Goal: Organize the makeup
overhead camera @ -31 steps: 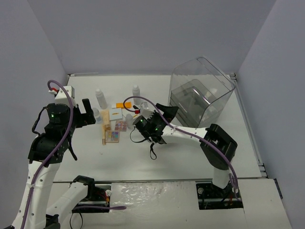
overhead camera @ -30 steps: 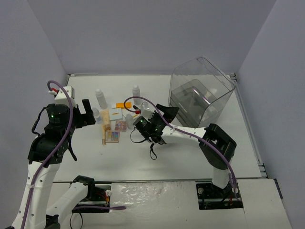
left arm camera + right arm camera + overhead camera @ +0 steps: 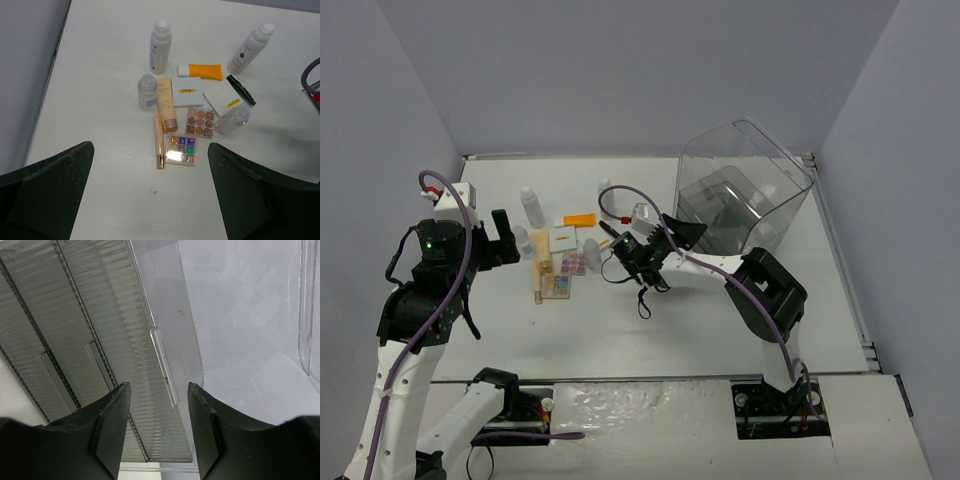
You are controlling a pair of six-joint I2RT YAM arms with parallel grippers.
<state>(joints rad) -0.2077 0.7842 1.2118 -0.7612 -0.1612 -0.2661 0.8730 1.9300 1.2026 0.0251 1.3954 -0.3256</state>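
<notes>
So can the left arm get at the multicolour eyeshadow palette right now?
Probably yes: the left gripper is open and the multicolour palette lies uncovered ahead of it, though the slim beige tube lies close beside one edge.
</notes>
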